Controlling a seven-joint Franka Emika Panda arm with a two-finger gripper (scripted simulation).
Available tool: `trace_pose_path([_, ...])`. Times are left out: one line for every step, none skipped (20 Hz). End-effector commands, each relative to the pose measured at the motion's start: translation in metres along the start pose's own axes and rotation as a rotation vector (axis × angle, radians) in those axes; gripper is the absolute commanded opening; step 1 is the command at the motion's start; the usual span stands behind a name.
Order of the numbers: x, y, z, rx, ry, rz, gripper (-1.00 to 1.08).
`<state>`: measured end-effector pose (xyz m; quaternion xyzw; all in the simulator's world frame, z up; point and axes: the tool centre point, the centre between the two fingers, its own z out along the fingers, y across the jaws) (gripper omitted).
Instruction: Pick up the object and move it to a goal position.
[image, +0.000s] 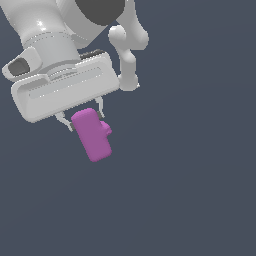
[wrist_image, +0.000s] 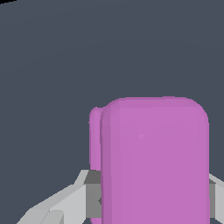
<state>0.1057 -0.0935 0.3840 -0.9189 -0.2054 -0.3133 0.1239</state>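
The object is a small magenta-purple rounded oblong block with a bump on the side toward the exterior view's right. It hangs from the white gripper, whose two fingers close on its upper end. The block tilts slightly and extends below the fingertips. In the wrist view the object fills the near field, with its bump on one side and grey fingers pressed against both sides of it. The gripper is shut on the block. No goal marker shows in either view.
A plain dark blue-grey surface lies behind everything. The arm's white links occupy the upper part at the exterior view's left.
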Motion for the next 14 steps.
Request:
trace_pose_path([0.007, 0.006, -0.012, 0.015, 0.027, -0.024, -1.0])
trace_pose_path([0.009, 0.008, -0.016, 0.02, 0.037, -0.032, -1.0])
trace_pose_path([0.012, 0.01, -0.02, 0.024, 0.045, -0.039, -1.0])
trace_pose_path([0.013, 0.012, -0.024, 0.029, 0.053, -0.046, -1.0])
trace_pose_path([0.015, 0.014, -0.027, 0.033, 0.061, -0.052, -1.0])
trace_pose_path([0.017, 0.015, -0.031, 0.037, 0.067, -0.058, -1.0])
trace_pose_path([0.018, 0.017, -0.033, 0.041, 0.073, -0.063, -1.0])
trace_pose_path([0.02, 0.018, -0.036, 0.044, 0.078, -0.067, -1.0])
trace_pose_path([0.021, 0.02, -0.038, 0.047, 0.083, -0.071, -1.0])
trace_pose_path([0.022, 0.021, -0.04, 0.049, 0.087, -0.074, -1.0])
trace_pose_path([0.022, 0.021, -0.041, 0.051, 0.09, -0.076, -1.0])
trace_pose_path([0.023, 0.022, -0.042, 0.052, 0.092, -0.078, -1.0])
trace_pose_path([0.023, 0.022, -0.043, 0.053, 0.093, -0.079, -1.0])
trace_pose_path([0.023, 0.022, -0.043, 0.053, 0.093, -0.08, -1.0])
